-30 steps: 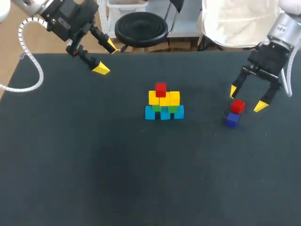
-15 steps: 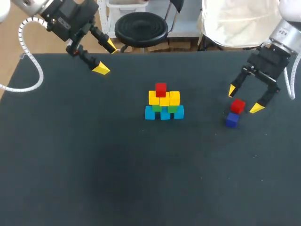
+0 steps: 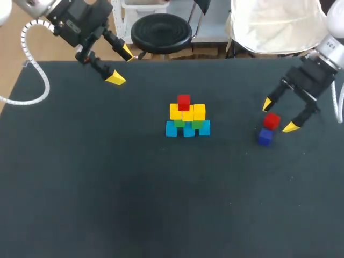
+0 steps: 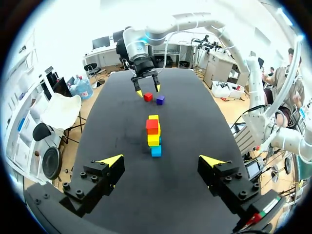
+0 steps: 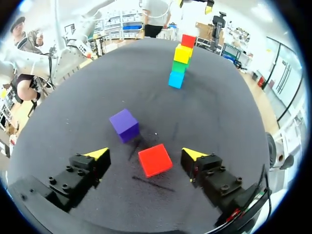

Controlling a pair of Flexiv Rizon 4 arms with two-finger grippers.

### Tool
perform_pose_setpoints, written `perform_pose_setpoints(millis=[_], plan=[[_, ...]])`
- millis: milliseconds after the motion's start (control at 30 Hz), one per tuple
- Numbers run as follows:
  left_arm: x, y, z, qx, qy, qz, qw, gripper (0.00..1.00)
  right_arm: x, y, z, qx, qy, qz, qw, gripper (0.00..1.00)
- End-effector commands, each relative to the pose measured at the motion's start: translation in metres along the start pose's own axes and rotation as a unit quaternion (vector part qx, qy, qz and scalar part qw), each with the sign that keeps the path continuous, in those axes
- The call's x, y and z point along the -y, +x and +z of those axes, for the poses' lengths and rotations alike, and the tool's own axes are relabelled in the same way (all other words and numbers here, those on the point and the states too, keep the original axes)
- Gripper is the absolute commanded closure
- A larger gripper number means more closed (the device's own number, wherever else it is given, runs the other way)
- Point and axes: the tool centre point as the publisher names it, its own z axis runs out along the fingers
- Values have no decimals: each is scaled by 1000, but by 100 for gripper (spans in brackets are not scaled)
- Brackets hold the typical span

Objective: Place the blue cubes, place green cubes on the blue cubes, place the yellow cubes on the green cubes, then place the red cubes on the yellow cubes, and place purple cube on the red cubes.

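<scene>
While the right claw (image 3: 279, 115) is hanging wide open over the loose red cube (image 3: 272, 120), gripping nothing, that cube is lying on the dark counter (image 3: 107, 188) between the two yellow tips, touching neither. The purple cube (image 3: 264, 137) is sitting just beside it, close to one finger. Well apart, at mid-counter, the stack (image 3: 187, 119) of blue, green and yellow cubes is standing with one red cube on top. The left claw (image 3: 121, 65) is hanging at the far corner, also spread open and empty. To my eye the loose red cube is looking small, light and rigid, with smooth flat faces. I am judging that a square squeeze on two opposite side faces would suit, since it is lying slightly turned to the fingers and could twist.
</scene>
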Motion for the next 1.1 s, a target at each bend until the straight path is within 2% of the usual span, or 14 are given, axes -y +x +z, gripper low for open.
perform_pose_setpoints(millis=[33,133,167,233,267,367,433,533,700,833,1100], plan=[[1,1,0,1,-1,1,1000,0,-4,4,3,3,114,-2,993,53],[1,1,0,1,-1,1,1000,0,-2,6,3,5,113,-4,994,49],[1,1,0,1,-1,1,1000,0,-2,7,3,6,110,-7,994,42],[1,1,0,1,-1,1,1000,0,-1,11,3,9,106,-9,994,8],[1,1,0,1,-1,1,1000,0,-1,13,3,10,102,-11,995,0],[1,1,0,1,-1,1,1000,0,1,14,0,10,100,-17,995,0],[1,1,0,1,-1,1,1000,0,2,13,-2,8,99,-23,995,5],[1,1,0,1,-1,1,1000,0,5,10,-3,6,87,-33,996,0],[1,1,0,1,-1,1,1000,0,10,8,-3,4,72,-44,996,0],[1,1,0,1,-1,1,1000,0,13,7,-3,4,65,-46,997,23],[1,1,0,1,-1,1,1000,0,16,8,1,8,52,-45,998,40]])
